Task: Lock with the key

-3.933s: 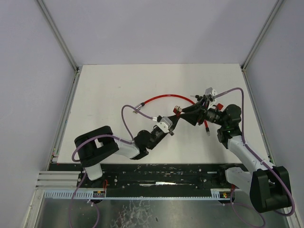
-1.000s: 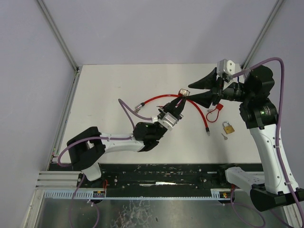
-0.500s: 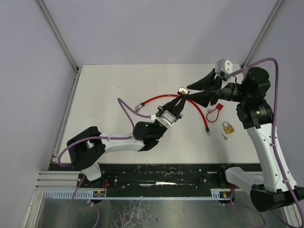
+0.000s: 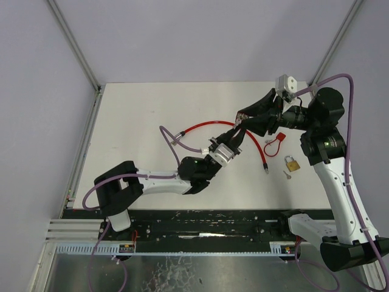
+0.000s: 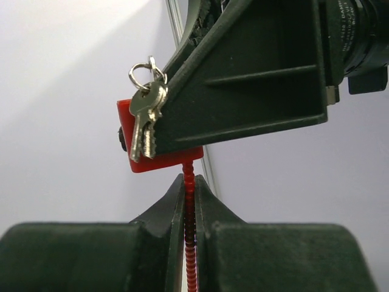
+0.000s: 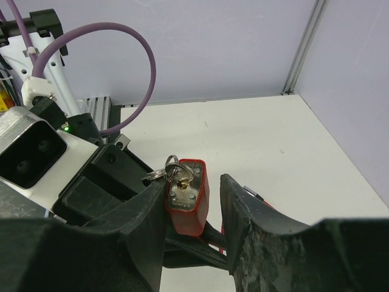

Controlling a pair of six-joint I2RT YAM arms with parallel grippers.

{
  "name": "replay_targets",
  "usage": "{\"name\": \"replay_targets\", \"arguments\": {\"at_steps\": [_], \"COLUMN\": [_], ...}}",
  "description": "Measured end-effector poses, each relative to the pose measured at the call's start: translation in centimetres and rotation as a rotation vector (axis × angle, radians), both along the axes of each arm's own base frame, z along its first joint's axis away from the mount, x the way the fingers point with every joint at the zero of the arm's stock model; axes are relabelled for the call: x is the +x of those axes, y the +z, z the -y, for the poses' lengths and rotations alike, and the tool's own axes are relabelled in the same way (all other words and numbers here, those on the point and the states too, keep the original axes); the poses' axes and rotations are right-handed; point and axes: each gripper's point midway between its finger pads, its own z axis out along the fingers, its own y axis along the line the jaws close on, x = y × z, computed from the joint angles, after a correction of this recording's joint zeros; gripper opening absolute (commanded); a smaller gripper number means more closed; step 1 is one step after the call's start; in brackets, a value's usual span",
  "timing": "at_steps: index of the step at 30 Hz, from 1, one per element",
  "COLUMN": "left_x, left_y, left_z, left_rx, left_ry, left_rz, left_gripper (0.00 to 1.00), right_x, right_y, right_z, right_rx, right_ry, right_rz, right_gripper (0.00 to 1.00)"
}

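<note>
The lock (image 6: pixel 185 198) is a red block with a metal face, and a key (image 6: pixel 182 172) on a ring sits in its keyhole. It hangs in the air on a red cable (image 5: pixel 189 210). My left gripper (image 5: pixel 189 182) is shut on that cable just under the lock (image 5: pixel 164 161). My right gripper (image 6: pixel 193 182) straddles the lock body, open. Its left finger (image 6: pixel 143 213) touches the lock and its right finger (image 6: pixel 243 213) stands a small gap away. From above, the two grippers (image 4: pixel 234 135) (image 4: pixel 242 118) meet tip to tip over the table's middle right.
Another red cable (image 4: pixel 200 126) loops across the white table to a metal end (image 4: pixel 177 137). A brass padlock (image 4: pixel 292 163), a small loose key (image 4: pixel 286 174) and a red tag (image 4: pixel 275 144) lie right of the grippers. The side walls stand close.
The right gripper's jaws have come in around the lock and narrowed. The left arm has shifted slightly right, still holding the cable.
</note>
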Motion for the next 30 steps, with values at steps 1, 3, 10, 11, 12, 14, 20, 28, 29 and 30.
{"name": "replay_targets", "arguments": {"at_steps": [1,3,10,11,12,14,20,28,29,30], "left_x": [-0.1,-0.2,-0.1,-0.1,-0.1,-0.1,-0.2,-0.4,-0.5,-0.5], "left_y": [-0.1,-0.1,-0.2,-0.2,-0.2,-0.2,-0.2,-0.1,-0.1,-0.1], "left_z": [0.1,0.2,0.2,0.2,0.2,0.2,0.2,0.3,0.3,0.3], "left_rx": [0.001,0.001,0.003,0.003,0.003,0.004,0.004,0.0,-0.003,-0.004], "left_ry": [-0.003,-0.005,-0.001,-0.001,-0.001,0.0,-0.003,-0.008,-0.009,-0.01], "left_rz": [0.0,-0.001,-0.006,-0.006,-0.007,-0.007,-0.006,-0.006,-0.006,-0.006], "left_gripper": [0.0,0.0,0.0,0.0,0.0,0.0,0.0,0.35,0.41,0.46], "right_x": [0.0,0.0,0.0,0.0,0.0,0.0,-0.1,-0.2,0.0,0.1], "right_y": [0.0,0.0,-0.3,-0.4,-0.4,-0.5,-0.4,-0.6,-0.8,-1.1], "right_z": [0.0,0.0,0.0,0.0,-0.1,-0.1,-0.1,-0.1,0.0,0.1], "right_rx": [0.001,0.003,0.009,0.01,0.01,0.011,0.013,0.014,0.013,0.013], "right_ry": [0.0,0.001,0.002,0.002,0.003,0.003,0.013,0.024,0.018,0.01], "right_rz": [0.0,0.001,0.002,0.0,-0.002,-0.002,0.001,0.013,0.007,-0.002], "right_gripper": [0.42,0.42,0.41,0.41,0.4,0.38,0.01,0.0,0.0,0.0]}}
